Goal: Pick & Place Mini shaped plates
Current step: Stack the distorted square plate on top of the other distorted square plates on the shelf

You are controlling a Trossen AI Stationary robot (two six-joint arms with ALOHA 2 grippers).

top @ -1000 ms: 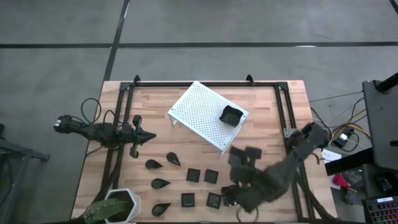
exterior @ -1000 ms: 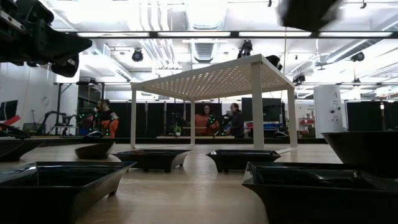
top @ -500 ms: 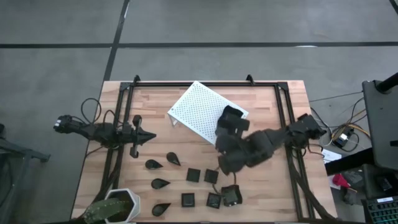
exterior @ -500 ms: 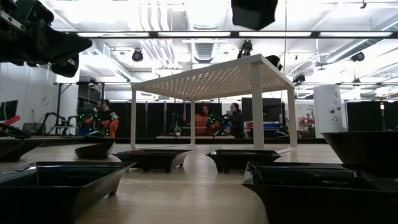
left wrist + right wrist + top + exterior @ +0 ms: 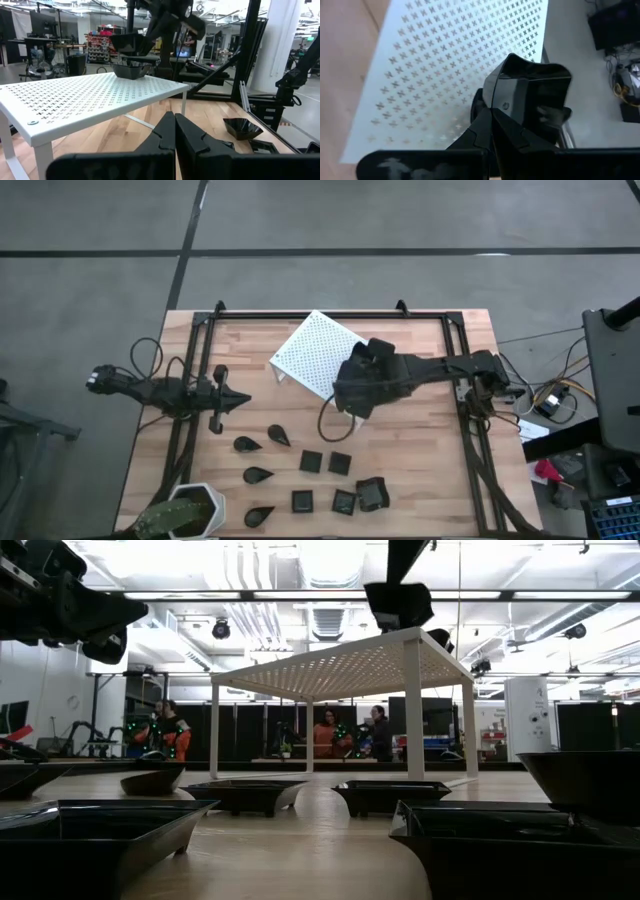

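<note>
**Right gripper carries a plate over the rack**

Right gripper [image 5: 492,117] is clamped tight on the rim of a glossy black square plate [image 5: 532,97], holding it above the white perforated rack [image 5: 310,358]. Another black plate [image 5: 131,70] already sits on the rack top. Left gripper [image 5: 238,398] waits closed and empty at the table's left side. More mini plates [image 5: 320,462] lie on the wooden table [image 5: 420,470] nearer the front edge.

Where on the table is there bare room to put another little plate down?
Free patches: the wood right of the white rack out to the black frame rail, and the strip between rack and left gripper. Most of the rack's top is bare; its right end is hidden under the right gripper, holding a black plate. Crowded: the front edge, with the small black plates and plant pot.
</note>
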